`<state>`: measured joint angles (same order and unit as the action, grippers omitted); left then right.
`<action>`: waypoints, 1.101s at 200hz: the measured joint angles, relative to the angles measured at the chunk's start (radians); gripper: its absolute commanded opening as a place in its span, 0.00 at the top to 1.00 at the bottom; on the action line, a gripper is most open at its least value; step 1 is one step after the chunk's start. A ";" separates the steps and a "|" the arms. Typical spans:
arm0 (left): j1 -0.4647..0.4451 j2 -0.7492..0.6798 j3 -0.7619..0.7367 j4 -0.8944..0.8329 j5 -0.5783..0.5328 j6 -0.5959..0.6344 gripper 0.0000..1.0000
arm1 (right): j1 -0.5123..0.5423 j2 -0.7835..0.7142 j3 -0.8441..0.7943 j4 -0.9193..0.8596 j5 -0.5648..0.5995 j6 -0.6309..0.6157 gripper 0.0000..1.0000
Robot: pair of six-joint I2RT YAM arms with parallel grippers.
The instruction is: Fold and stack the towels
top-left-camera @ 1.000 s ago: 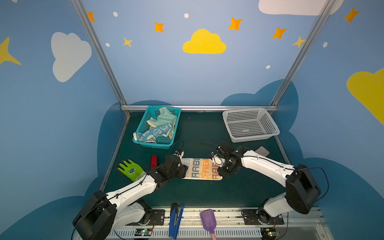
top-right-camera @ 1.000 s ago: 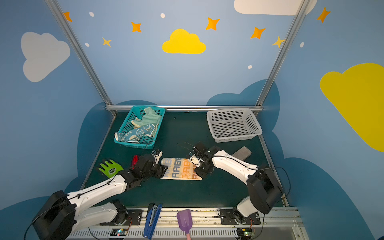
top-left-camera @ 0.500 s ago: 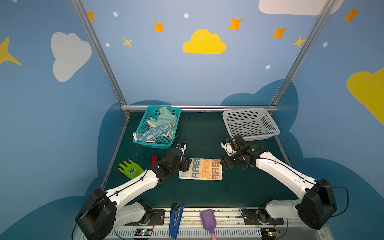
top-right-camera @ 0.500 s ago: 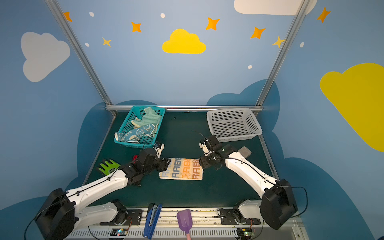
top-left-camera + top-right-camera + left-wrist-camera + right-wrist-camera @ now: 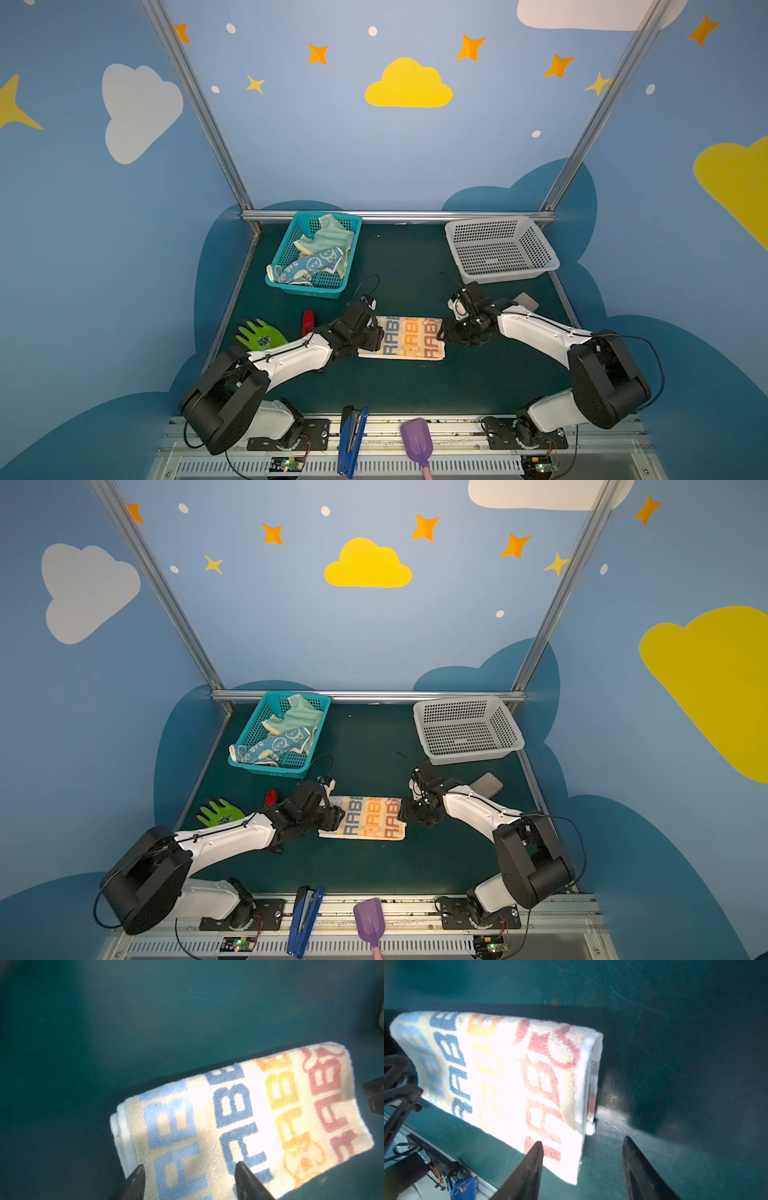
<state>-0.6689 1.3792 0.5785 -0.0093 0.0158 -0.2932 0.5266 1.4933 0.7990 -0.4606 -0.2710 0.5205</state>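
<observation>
The lettered towel [image 5: 401, 343] seems soft and light; better to pinch its short ends. Left gripper [image 5: 190, 1164] and right gripper [image 5: 582, 1140] are both open, empty.

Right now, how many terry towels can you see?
3: folded cream lettered towel on the mat; blue rabbit-print towel and mint-green towel in the teal mesh basket. More may hide beneath.

Bare mat [image 5: 407, 266] lies open between the teal basket [image 5: 305, 289] and grey basket [image 5: 505, 276], behind the towel [image 5: 405, 343].

Teal basket [image 5: 305, 289], white basket [image 5: 498, 275], green glove [image 5: 262, 334] beside small red object [image 5: 307, 322], grey block [image 5: 525, 300], blue stapler [image 5: 351, 440], purple scoop [image 5: 417, 442]
</observation>
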 measured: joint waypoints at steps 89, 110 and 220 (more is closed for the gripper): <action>-0.001 0.060 -0.036 0.094 -0.002 -0.035 0.32 | 0.033 0.129 0.000 0.190 -0.053 0.077 0.63; -0.001 0.063 -0.037 0.101 -0.003 -0.037 0.32 | 0.045 0.166 0.016 0.239 -0.072 0.085 0.75; -0.004 0.061 -0.013 0.119 0.010 -0.043 0.00 | 0.071 0.280 0.285 0.035 0.072 -0.086 1.00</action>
<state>-0.6727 1.4406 0.5655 0.1093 0.0254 -0.3367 0.5976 1.7729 1.0836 -0.4255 -0.1993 0.4343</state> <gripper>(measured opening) 0.996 0.053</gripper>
